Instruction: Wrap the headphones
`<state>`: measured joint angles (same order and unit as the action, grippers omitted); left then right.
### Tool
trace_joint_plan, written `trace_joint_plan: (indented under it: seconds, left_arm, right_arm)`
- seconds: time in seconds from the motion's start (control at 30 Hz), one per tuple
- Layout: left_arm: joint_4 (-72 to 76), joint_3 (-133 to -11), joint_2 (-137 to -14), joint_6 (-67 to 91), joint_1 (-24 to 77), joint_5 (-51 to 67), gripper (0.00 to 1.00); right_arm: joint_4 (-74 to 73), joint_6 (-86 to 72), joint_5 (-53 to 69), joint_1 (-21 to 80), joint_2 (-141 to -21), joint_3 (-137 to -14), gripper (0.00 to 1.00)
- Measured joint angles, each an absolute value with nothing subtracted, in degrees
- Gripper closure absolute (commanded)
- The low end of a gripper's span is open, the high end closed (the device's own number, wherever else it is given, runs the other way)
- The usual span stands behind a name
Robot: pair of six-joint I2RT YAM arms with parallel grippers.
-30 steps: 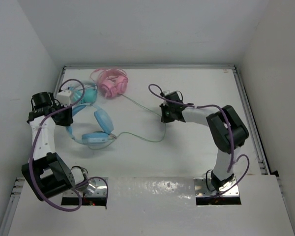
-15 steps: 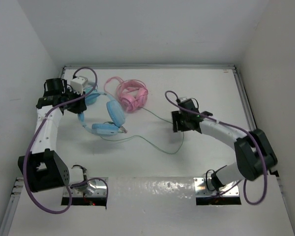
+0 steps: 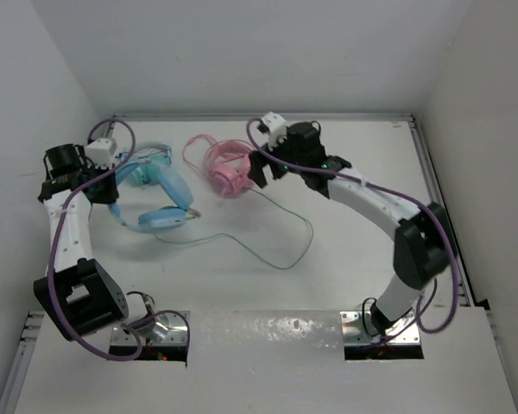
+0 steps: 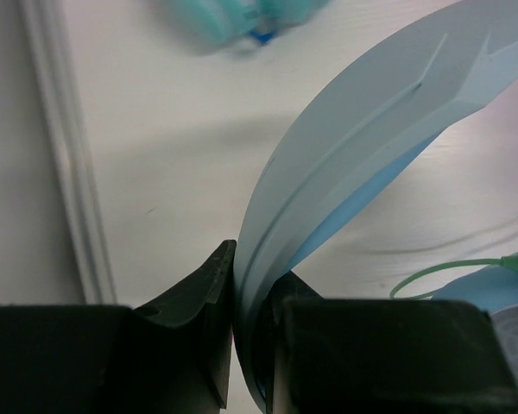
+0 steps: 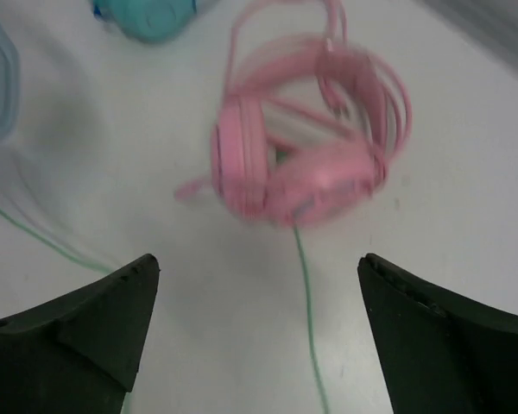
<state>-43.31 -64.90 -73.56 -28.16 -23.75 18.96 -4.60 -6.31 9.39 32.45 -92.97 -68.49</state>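
Observation:
The light-blue headphones [image 3: 166,200] lie at the left of the table, both earcups toward the middle. My left gripper [image 3: 110,183] is shut on their wide headband [image 4: 371,129], which rises between its jaws in the left wrist view. Their thin pale-green cable [image 3: 287,261] trails right across the table, loops, and runs back to the pink headphones. It also shows on the table between the spread fingers [image 5: 306,302] of my right gripper. My right gripper [image 3: 263,168] hangs open well above the table beside the pink headphones, holding nothing.
Pink headphones [image 3: 224,168] sit at the back middle, right in front of my right gripper [image 5: 259,267]. Smaller teal headphones [image 3: 145,169] lie behind the blue ones, near the left rail [image 4: 69,172]. White walls enclose the table on three sides.
My right gripper has opened, let go of the cable and swung back and left to the pink headphones. The left gripper kept its grip and pulled the blue headphones left.

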Motion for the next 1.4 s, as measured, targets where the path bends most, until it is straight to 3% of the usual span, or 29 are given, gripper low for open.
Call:
trace_joint_plan:
  seconds: [0.27, 0.43, 0.67, 0.87, 1.03, 1.4]
  left_arm:
    - [-40.9, -60.2, -72.0, -28.0, -29.4, 14.0, 1.00]
    - [-41.1, -59.0, -72.0, -28.2, -30.1, 13.6, 1.00]
    - [-40.8, -59.0, -72.0, -28.2, -30.6, 14.0, 1.00]
    - [-40.7, -59.0, -72.0, -28.2, -30.6, 14.4, 1.00]
    - [-40.7, -59.0, -72.0, -28.3, -30.6, 14.5, 1.00]
    - [-40.2, -58.0, -72.0, -28.3, -30.7, 14.7, 1.00]
  right_arm:
    - [-8.0, 3.0, 16.6, 35.7, -122.3, -103.0, 0.01]
    - [-14.8, 6.2, 16.5, 37.4, -134.5, -111.9, 0.02]
    - [-17.7, 8.7, 14.8, 39.2, -135.5, -111.7, 0.26]
    - [-20.4, 9.9, 12.4, 39.9, -136.5, -114.2, 0.67]
    - [-21.3, 9.3, 10.7, 40.0, -138.6, -117.4, 0.75]
    - [-10.7, 3.2, 11.2, 39.9, -144.7, -124.3, 0.78]
